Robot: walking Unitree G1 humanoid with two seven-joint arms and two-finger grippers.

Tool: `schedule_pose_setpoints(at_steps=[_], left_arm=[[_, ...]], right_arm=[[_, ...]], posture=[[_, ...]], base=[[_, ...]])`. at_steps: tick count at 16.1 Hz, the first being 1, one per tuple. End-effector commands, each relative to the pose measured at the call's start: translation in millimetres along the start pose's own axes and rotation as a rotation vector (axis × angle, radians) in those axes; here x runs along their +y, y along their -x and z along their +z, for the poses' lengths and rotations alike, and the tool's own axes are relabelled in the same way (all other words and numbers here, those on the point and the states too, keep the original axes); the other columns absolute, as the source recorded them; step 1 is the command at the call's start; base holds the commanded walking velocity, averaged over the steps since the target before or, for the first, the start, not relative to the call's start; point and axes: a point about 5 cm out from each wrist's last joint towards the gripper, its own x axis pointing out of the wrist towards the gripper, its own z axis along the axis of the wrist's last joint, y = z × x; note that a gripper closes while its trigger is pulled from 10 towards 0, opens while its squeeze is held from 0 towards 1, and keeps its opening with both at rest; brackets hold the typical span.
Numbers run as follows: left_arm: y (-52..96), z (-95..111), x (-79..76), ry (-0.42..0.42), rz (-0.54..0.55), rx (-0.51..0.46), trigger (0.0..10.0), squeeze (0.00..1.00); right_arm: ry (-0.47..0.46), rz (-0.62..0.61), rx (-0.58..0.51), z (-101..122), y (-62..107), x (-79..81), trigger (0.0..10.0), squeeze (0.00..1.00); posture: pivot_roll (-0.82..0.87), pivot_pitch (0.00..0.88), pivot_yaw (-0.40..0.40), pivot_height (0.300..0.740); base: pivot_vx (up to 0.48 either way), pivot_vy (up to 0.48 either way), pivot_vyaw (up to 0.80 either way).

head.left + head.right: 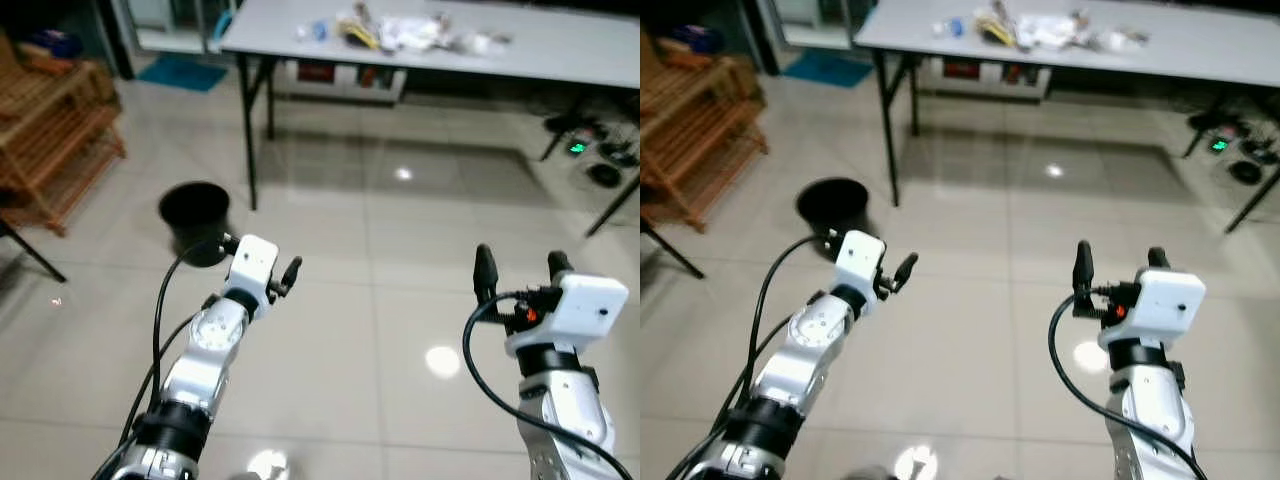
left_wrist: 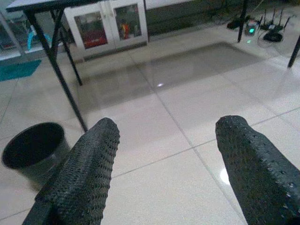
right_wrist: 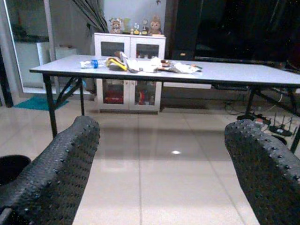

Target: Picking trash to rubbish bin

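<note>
Trash (image 1: 400, 33): a loose heap of crumpled white wrappers, a yellow piece and a small blue-capped bottle, lying on the pale, smooth worktop (image 1: 560, 50) well ahead of both end effectors. The worktop is a long folding slab on thin black metal legs; one leg (image 1: 247, 130) stands between the left end effector and the space under the worktop.

Left end effector (image 1: 290, 275): two long black fingers (image 2: 89, 173) with a dimpled rubber texture, spread apart and holding nothing, raised over the glossy cream floor tiles (image 1: 340, 330).

Right end effector (image 1: 520, 268): fingers (image 3: 56, 173) of the same studded black surface, likewise spread and empty, pointing toward the worktop.

Rubbish bin (image 1: 194, 215): a round, black, open-topped bucket standing on the floor just ahead of the left end effector and to its left, near the worktop leg.

Surroundings: a slatted wooden rack (image 1: 50, 140) far to the left of the left end effector; a white glass-fronted cabinet (image 3: 130, 70) behind the worktop; a power strip and cables (image 1: 595, 150) on the floor ahead of the right end effector, to its right.
</note>
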Motion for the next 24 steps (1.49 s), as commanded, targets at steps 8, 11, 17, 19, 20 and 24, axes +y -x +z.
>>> schedule_pose_setpoints(at_steps=[8,11,17,19,20,24], left_arm=[[-2.7,-2.0,8.7,-0.019,0.047,0.015,10.0,0.0],[-6.4,-0.2,8.7,-0.019,0.052,0.014,10.0,0.0],[-13.7,6.2,10.4,-0.027,0.038,-0.002,10.0,0.0],[-14.4,6.7,19.3,-0.069,0.035,0.009,10.0,0.0],[-14.7,6.8,20.2,-0.076,0.034,0.011,10.0,0.0],[-17.4,7.3,20.1,-0.102,0.025,0.016,10.0,0.0]], right_arm=[[-0.009,0.045,-0.013,2.4,-4.6,7.8,10.0,0.0],[-0.013,0.033,-0.023,2.8,-6.7,5.8,10.0,0.0],[-0.068,0.015,-0.021,-5.3,-11.3,11.4,10.0,0.0],[-0.093,0.005,-0.034,-7.6,-16.2,17.3,10.0,0.0],[-0.097,0.004,-0.035,-8.0,-16.7,18.5,10.0,0.0],[-0.11,0.001,-0.036,-11.1,-16.5,22.4,10.0,0.0]], posture=[[0.14,0.089,-0.02,0.74],[0.13,0.084,-0.013,0.74],[0.18,0.076,0.017,0.74],[0.19,0.076,0.047,0.74],[0.19,0.076,0.047,0.74],[0.19,0.078,0.056,0.74]], base=[[0.0,-0.472,0.0],[0.0,-0.471,0.0],[0.0,0.0,0.0],[0.0,0.0,0.0],[0.0,0.0,0.0],[0.0,0.0,0.0]])
